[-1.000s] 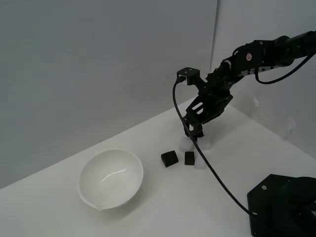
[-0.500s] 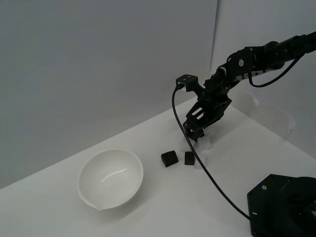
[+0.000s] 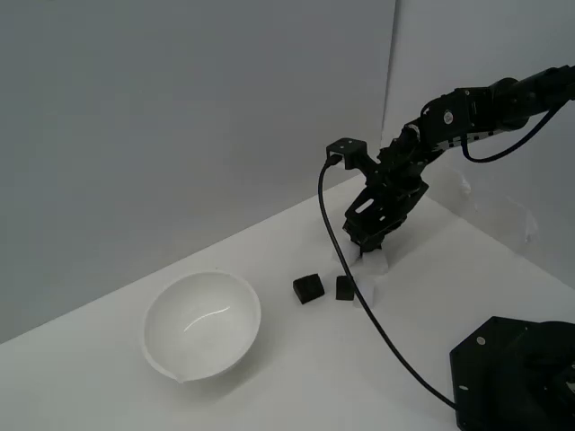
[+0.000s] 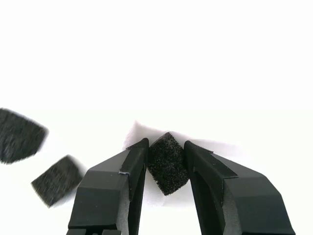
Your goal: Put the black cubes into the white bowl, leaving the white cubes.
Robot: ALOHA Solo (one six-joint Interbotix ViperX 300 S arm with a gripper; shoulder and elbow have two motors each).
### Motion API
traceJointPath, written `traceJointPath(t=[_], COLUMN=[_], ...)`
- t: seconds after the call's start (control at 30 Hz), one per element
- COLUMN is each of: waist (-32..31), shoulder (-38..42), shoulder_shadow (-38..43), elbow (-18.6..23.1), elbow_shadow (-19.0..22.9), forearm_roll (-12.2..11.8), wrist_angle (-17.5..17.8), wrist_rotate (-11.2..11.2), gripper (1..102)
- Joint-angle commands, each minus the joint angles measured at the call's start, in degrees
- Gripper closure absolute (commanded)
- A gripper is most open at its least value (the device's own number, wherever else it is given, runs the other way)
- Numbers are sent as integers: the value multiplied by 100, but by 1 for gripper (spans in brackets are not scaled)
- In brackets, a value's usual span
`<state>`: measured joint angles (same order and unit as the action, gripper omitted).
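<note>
My gripper point(image 4: 166, 145) is shut on one black cube point(image 4: 167, 169), pinched between the two fingers point(image 4: 115, 188). In the exterior view the gripper point(image 3: 364, 246) is low over the table, among faint white cubes point(image 3: 375, 262); the held cube is hidden there. Two more black cubes point(image 3: 307, 287) point(image 3: 344, 287) sit side by side on the table, just toward the bowl from the gripper. They also show blurred in the wrist view point(image 4: 19, 135) point(image 4: 57, 179). The white bowl point(image 3: 202, 321) stands empty at the exterior view's left, apart from the cubes.
A white cube point(image 3: 365, 294) lies right beside the nearer black cube. A black cable point(image 3: 377, 314) hangs from the wrist down to a black base point(image 3: 517, 373) at the lower right. A grey wall stands behind the table.
The gripper has shifted slightly toward the exterior view's right among the white cubes. The two loose black cubes and the bowl have not moved.
</note>
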<state>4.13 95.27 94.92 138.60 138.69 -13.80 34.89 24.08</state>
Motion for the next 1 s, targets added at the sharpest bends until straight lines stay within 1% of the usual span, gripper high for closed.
traceJointPath(t=[0.0, 0.23, 0.5, 0.6, 0.7, 0.77, 0.83, 0.97], waist=[18, 18, 18, 9, -62, -167, -352, -932], shoulder=[290, 624, 984, 1222, 1512, 1705, 1907, 2224], shoulder_shadow=[325, 668, 1028, 1257, 1538, 1731, 1934, 2250], elbow=[35, -26, -141, -237, -343, -404, -431, -492], elbow_shadow=[18, -62, -167, -281, -387, -439, -475, -527], forearm_roll=[-62, -62, -62, -105, -229, -316, -413, -659], wrist_angle=[53, 229, 580, 773, 967, 1020, 1028, 1028], wrist_rotate=[9, 9, 9, 9, 0, -26, -44, -176], gripper=[69, 69, 69, 69, 69, 69, 69, 69])
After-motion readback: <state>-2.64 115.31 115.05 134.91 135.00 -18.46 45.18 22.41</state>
